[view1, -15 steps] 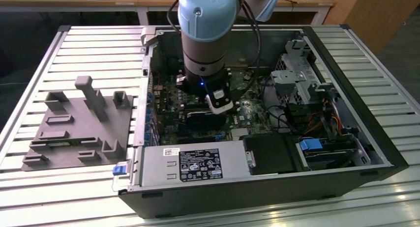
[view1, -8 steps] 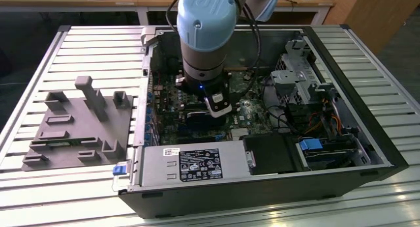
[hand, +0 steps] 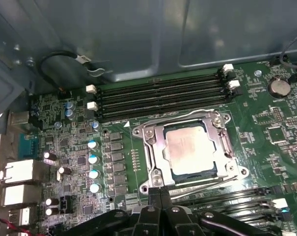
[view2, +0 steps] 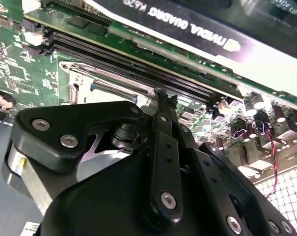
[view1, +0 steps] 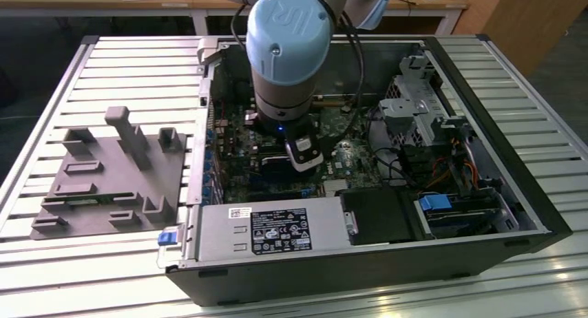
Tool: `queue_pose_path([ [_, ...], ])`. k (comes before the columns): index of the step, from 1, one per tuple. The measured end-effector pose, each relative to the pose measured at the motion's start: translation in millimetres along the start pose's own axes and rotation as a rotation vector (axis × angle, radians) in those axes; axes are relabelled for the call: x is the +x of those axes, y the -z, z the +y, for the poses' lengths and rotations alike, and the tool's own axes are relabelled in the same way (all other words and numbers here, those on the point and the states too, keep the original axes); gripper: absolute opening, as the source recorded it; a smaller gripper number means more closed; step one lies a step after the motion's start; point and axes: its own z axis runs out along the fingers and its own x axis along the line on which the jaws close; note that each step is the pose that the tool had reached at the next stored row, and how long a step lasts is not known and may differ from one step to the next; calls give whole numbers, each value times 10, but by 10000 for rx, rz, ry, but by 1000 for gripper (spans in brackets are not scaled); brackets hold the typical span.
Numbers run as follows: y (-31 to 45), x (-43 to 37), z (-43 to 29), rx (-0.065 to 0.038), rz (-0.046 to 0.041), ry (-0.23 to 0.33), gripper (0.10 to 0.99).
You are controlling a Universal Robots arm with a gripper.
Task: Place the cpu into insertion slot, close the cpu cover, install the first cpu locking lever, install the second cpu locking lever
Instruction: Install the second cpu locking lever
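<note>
In the first wrist view the cpu (hand: 190, 147), a dull silver square, lies in the insertion slot (hand: 187, 173). The silver cpu cover (hand: 153, 150) is folded down around it. One thin wire lever (hand: 182, 118) runs along the side toward the memory slots. A second lever (hand: 207, 181) runs along the opposite side. My gripper (hand: 158, 191) is shut, with its black tips at the socket corner where the second lever ends. Whether they touch the lever is unclear. The second wrist view shows the gripper (view2: 165, 96) from behind, close to the socket frame (view2: 77, 73). In the exterior view the gripper (view1: 303, 160) reaches down inside the open computer case.
Long black memory slots (hand: 158, 96) lie beyond the socket, and a row of capacitors (hand: 93, 160) stands beside it. A graphics card (view2: 187, 29) runs nearby. The case holds a power supply (view1: 266, 228) and a drive cage (view1: 414, 104). A grey fixture (view1: 110, 173) sits on the exterior view's left.
</note>
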Motion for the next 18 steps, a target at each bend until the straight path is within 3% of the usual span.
queue_pose_path([
  [7, -50, 89, -39, -128, 23, -5, 102],
  [18, -111, 118, -5, -207, 36, -12, 102],
])
